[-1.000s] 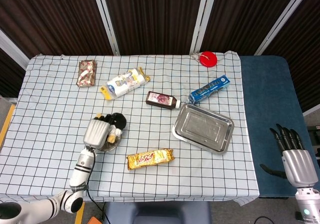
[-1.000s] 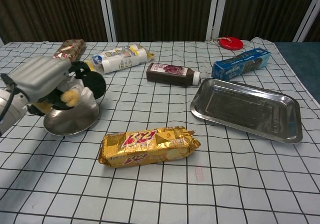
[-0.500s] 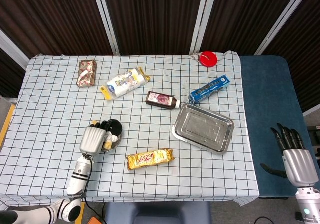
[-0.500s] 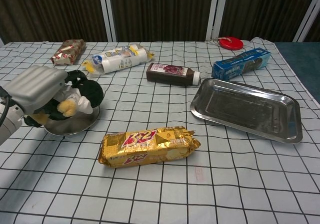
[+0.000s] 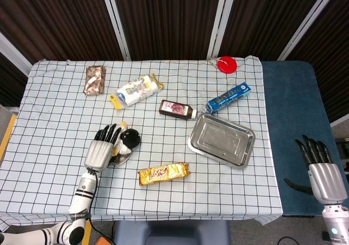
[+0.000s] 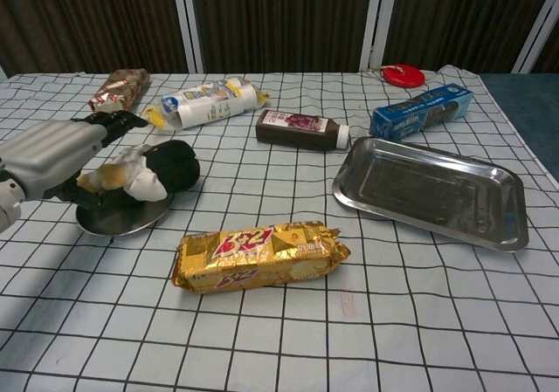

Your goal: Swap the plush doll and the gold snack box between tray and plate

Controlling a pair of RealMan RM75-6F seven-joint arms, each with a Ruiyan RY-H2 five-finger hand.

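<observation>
Two containers noted: plate [image 6: 105,222] at near left holds the doll [image 6: 153,169]; tray [image 5: 221,141] at right holds nothing. Left hand [image 5: 101,149], fingers spread and gripping nothing, lies just left of the doll; right hand [image 5: 319,166] hangs spread, well off the table. Snack box [image 6: 258,255] lies on the cloth between plate and tray, long axis left-right, nearer the left hand.

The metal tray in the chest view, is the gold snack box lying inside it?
No, the metal tray holds nothing; the gold snack box lies on the checked cloth beside it.
</observation>
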